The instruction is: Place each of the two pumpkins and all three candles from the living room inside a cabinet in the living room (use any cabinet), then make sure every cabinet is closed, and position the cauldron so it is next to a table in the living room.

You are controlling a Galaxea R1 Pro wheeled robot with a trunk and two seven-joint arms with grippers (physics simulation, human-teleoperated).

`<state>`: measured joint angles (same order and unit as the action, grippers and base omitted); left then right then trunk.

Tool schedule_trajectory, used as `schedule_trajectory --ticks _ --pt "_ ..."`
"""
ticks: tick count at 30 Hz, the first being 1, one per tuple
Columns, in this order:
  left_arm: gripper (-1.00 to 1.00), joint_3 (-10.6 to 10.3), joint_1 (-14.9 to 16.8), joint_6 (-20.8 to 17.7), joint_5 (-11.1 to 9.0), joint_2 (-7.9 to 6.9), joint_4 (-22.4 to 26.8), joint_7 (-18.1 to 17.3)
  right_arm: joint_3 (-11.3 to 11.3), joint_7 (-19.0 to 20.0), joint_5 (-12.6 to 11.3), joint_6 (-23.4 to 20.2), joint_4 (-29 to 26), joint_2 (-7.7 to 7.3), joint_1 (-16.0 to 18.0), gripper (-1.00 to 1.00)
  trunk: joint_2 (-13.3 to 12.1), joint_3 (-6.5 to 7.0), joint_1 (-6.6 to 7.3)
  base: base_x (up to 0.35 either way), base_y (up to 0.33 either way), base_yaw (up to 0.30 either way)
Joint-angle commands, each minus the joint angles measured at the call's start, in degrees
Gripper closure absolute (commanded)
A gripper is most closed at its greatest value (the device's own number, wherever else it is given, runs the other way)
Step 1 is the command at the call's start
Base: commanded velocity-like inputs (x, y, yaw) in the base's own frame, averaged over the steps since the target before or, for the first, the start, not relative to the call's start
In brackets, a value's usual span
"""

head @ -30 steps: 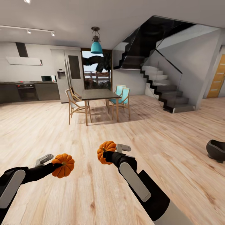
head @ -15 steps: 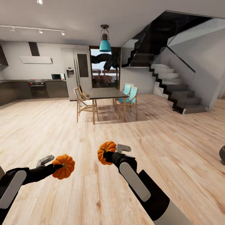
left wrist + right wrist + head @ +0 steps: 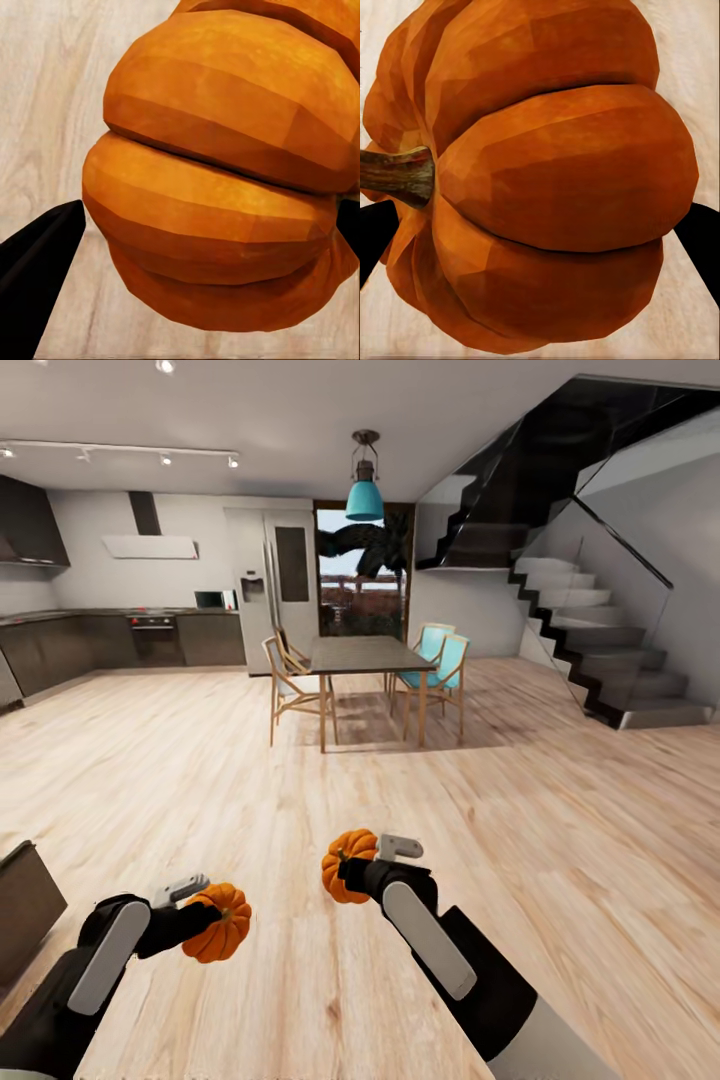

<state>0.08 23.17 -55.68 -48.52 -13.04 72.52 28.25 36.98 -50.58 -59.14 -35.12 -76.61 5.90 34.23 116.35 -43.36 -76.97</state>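
Each gripper holds one of the bright-orange ribbed pumpkins above the light plank floor. My left gripper is shut on one pumpkin low at the left. In the left wrist view this pumpkin sits between black fingers. My right gripper is shut on the other pumpkin near the middle. The right wrist view shows that pumpkin with its brown stem sideways. A corner of a low dark-brown cabinet shows at the left edge. The candles, the cauldron and the low table are out of view.
Ahead stands a tall dark dining table with wooden and teal chairs. Grey-black kitchen units line the back left wall. A glass-railed staircase rises at the right. Open plank floor lies between me and them.
The camera has turned left, so the room slid right. The cauldron left the picture at the right and the dark cabinet corner came in at the left. Both pumpkins stay held; the left arm sits lower.
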Motion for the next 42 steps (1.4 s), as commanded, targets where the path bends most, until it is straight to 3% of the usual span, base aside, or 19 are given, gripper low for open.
schedule_trajectory --ticks 1,4,6,11,14,21,25,34,42 --pt "1.00 -1.1 0.0 0.0 0.3 1.25 -0.6 0.8 0.0 -0.6 -0.4 -0.2 -0.1 -0.19 0.1 1.00 -0.4 0.04 0.24 0.000 0.000 0.172" --pt "1.00 -3.2 0.1 0.6 0.7 2.94 -2.9 1.0 0.1 -0.5 -0.4 -0.1 -0.2 -0.24 0.1 1.00 -1.6 0.34 0.90 0.000 0.000 0.172" --pt "1.00 -4.7 0.1 2.3 2.1 3.71 -4.3 1.0 0.1 -0.5 -0.4 0.5 -0.2 -0.33 0.0 1.00 -2.4 0.53 1.33 0.000 0.000 0.172" --pt "1.00 -6.0 0.0 6.2 6.4 5.23 -6.2 1.0 0.1 0.7 -0.5 1.0 0.7 -0.90 -1.3 1.00 -4.4 1.02 2.43 0.000 0.000 0.172" --pt "1.00 -6.2 0.0 6.7 7.3 6.25 -8.9 1.0 0.1 1.5 -0.4 1.1 0.4 -0.99 -2.4 1.00 -5.6 1.37 3.09 0.000 0.000 0.138" --pt "1.00 -5.7 0.2 6.6 7.3 5.81 -8.7 0.4 0.0 2.0 -0.4 1.0 0.6 -0.98 -2.7 1.00 -8.4 2.56 4.63 0.000 0.000 0.021" --pt "1.00 -5.8 0.3 6.2 6.9 5.88 -8.1 0.4 0.0 2.0 -0.5 0.6 0.3 -1.99 -2.7 1.00 -10.0 3.28 5.51 0.000 0.000 0.000" --pt "1.00 -5.6 0.3 5.7 6.5 5.80 -6.9 0.4 0.0 1.8 -0.5 0.2 -1.4 -2.38 -2.7 1.00 -10.0 3.28 5.51 0.019 0.000 0.000" --pt "1.00 -5.6 0.3 5.4 6.4 5.83 -5.7 0.4 0.0 1.3 -0.6 -0.1 -1.9 -2.39 -2.7 1.00 -10.0 3.28 5.51 0.289 0.000 0.000"
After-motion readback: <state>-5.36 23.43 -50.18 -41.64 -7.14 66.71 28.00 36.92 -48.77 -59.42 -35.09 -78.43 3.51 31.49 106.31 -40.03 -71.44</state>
